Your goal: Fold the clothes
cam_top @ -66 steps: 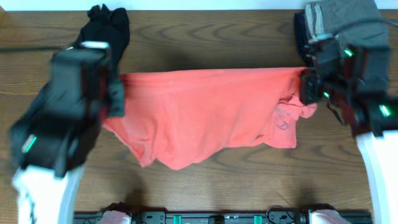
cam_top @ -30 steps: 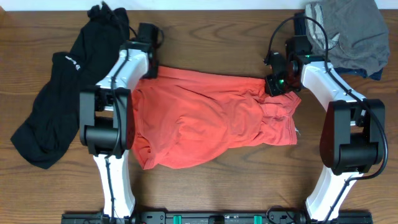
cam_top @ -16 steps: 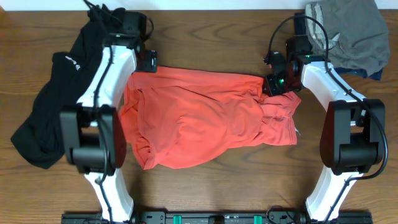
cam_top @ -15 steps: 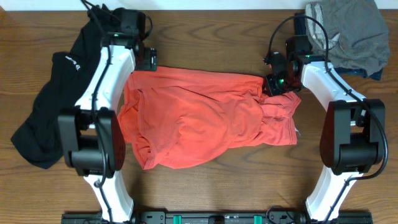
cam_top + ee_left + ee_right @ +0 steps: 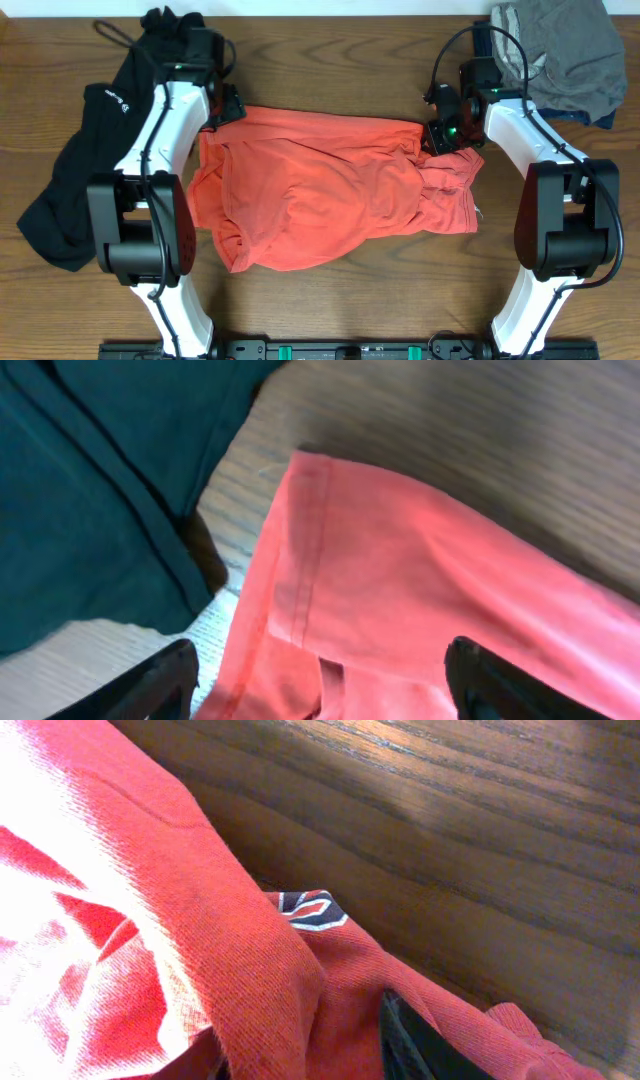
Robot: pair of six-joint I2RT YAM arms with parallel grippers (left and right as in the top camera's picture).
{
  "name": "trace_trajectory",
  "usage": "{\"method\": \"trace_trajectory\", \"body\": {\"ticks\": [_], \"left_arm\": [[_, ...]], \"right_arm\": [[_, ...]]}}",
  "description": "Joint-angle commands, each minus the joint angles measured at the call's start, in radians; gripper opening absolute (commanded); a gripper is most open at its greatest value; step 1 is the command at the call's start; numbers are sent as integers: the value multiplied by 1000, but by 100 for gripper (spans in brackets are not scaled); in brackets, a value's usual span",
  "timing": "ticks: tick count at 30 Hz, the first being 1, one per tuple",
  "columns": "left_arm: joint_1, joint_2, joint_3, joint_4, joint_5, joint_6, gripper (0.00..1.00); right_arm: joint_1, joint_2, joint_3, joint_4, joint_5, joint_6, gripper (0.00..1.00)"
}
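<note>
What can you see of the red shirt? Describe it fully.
The red shirt is soft orange-red knit, lying rumpled in a wide band across the table. Its hem shows double stitching; dark trim and a print peek out at its right end. The open left gripper is over its far left corner, the right gripper at its far right one.

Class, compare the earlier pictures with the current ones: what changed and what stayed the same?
The red T-shirt, first held stretched between both arms, now lies on the table. The left claw let go of its corner, opened and drew back toward the black top. The right claw stays at the opposite corner; grey garment unmoved.
</note>
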Motion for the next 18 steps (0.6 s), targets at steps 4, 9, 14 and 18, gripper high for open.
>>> {"method": "trace_trajectory", "body": {"ticks": [4,9,14,18], "left_arm": [[44,16,-73,71,103,-109,68],[46,16,-129,129,120,-142,68],[46,16,-175,155,133,-142,68],[46,16,-209,194,133,-142,68]], "right_arm": [[-18,11,2,-2,-19,6,37],[-18,11,2,-8,-19,12,38],[-17,11,2,-8,-19,13,38],[-16,11,2,-12,-19,13,38]]}}
